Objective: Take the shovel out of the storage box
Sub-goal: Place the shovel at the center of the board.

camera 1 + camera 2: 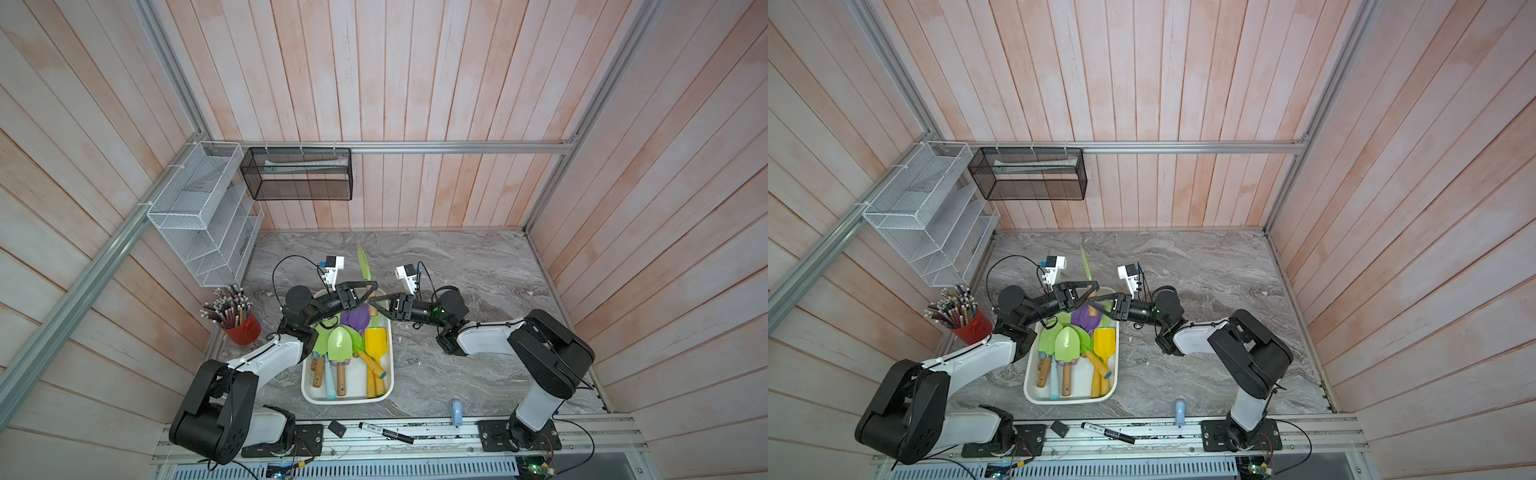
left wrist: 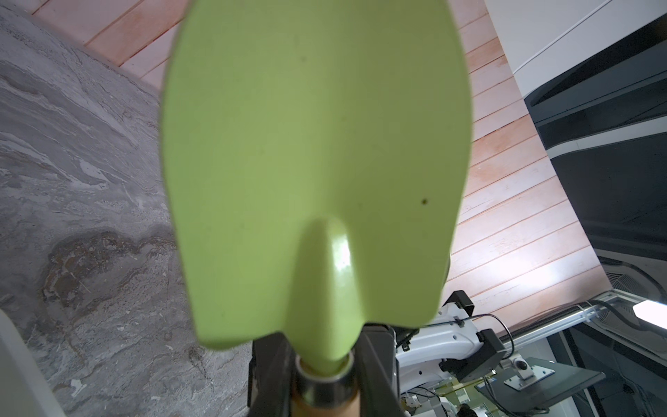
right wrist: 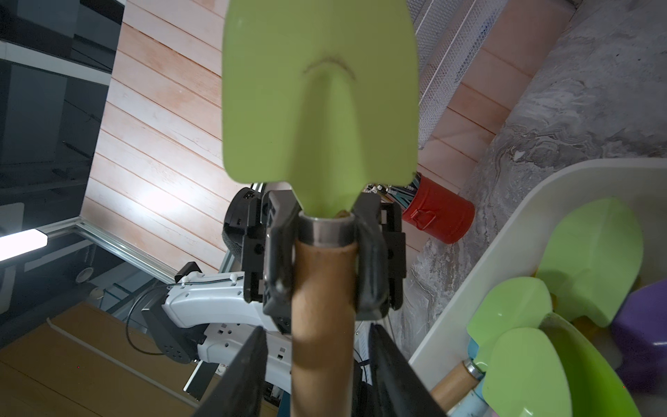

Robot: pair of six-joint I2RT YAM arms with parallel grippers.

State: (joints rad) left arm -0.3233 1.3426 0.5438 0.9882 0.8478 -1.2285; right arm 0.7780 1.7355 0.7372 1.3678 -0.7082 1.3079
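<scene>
Top views: high overhead, whole scene. Wrist views: close, opposite faces of shovel.

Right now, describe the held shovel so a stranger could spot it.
Find the white box on the marble table. Over its far end the left gripper clamps one shovel by its metal collar. It is pale green with a wooden handle, and the only one held clear of the pile.

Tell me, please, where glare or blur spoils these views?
Left wrist view: the green shovel fills the frame, edges soft, glare spot on its neck. Right wrist view: its blade is blurred, bright patch on the plank wall. Both top views: evenly lit, fairly sharp.
</scene>
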